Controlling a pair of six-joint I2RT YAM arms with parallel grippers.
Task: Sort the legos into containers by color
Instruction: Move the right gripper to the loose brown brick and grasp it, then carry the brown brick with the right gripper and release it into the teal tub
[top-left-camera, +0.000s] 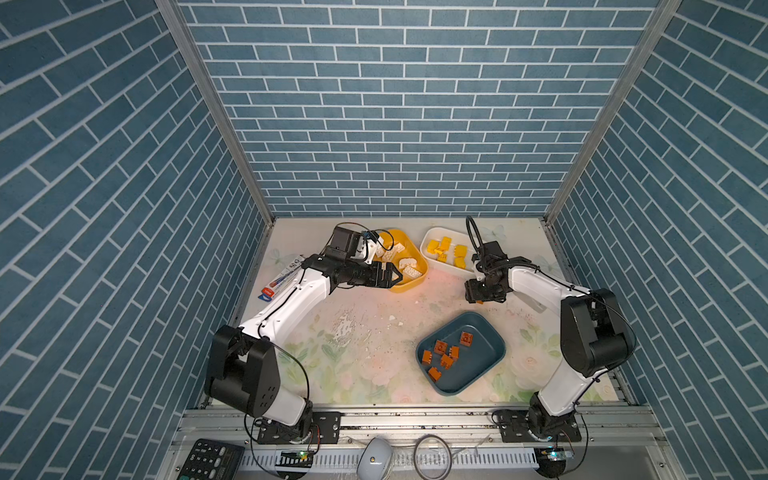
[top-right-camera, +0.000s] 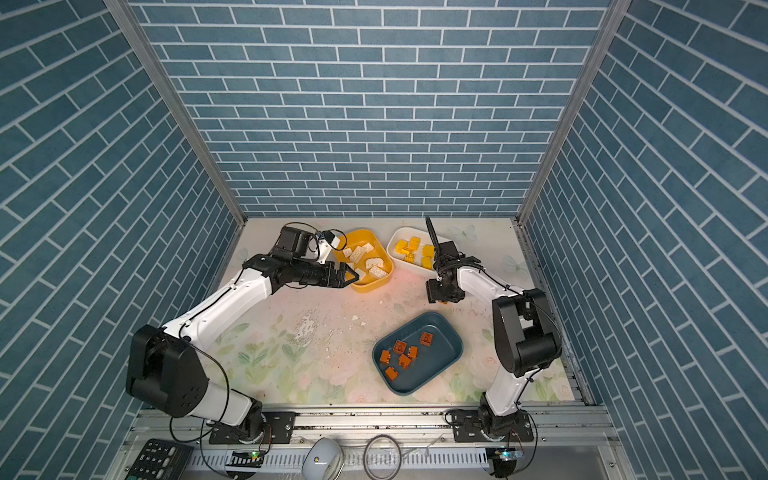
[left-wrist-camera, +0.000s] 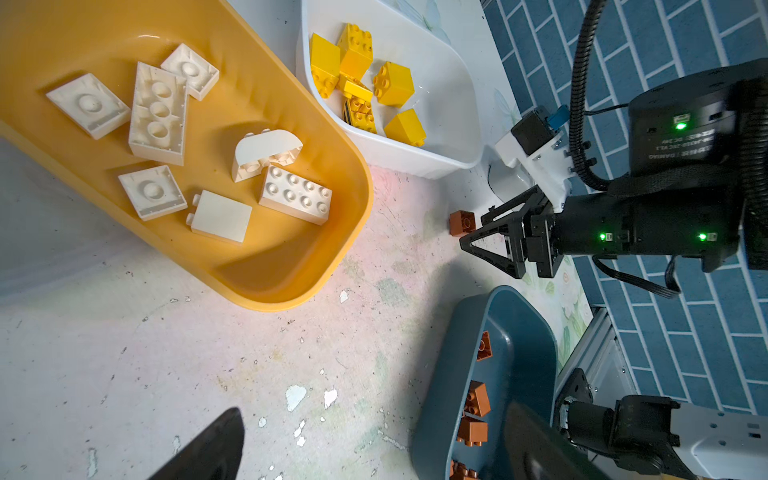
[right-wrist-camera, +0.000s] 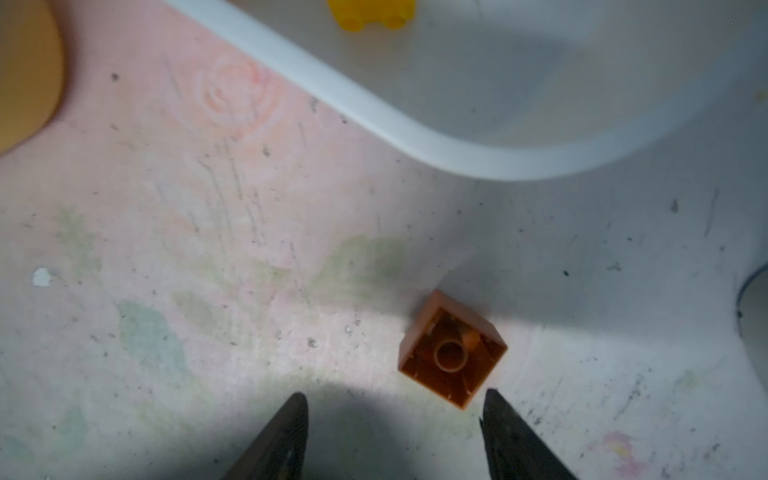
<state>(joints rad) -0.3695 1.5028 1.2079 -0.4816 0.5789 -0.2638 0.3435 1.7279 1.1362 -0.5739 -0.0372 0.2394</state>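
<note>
A lone brown lego (right-wrist-camera: 453, 353) lies hollow side up on the mat, just ahead of my right gripper (right-wrist-camera: 395, 399), which is open with nothing between its fingers. In both top views that gripper (top-left-camera: 477, 296) points down between the white container (top-left-camera: 432, 235) and the teal container (top-left-camera: 486, 361). Yellow legos (top-left-camera: 446, 249) lie in the white container, brown legos (top-left-camera: 446, 357) in the teal one, white legos (top-left-camera: 405, 264) in the yellow container (top-left-camera: 409, 286). My left gripper (top-left-camera: 395, 276) hangs wide open and empty over the yellow container's near rim.
A flat printed packet (top-left-camera: 282, 276) lies along the mat's left edge behind the left arm. White flakes (left-wrist-camera: 296, 397) dot the worn floral mat. A remote (top-left-camera: 210, 459), a mouse (top-left-camera: 374, 457) and a cable ring (top-left-camera: 432, 457) sit on the front rail.
</note>
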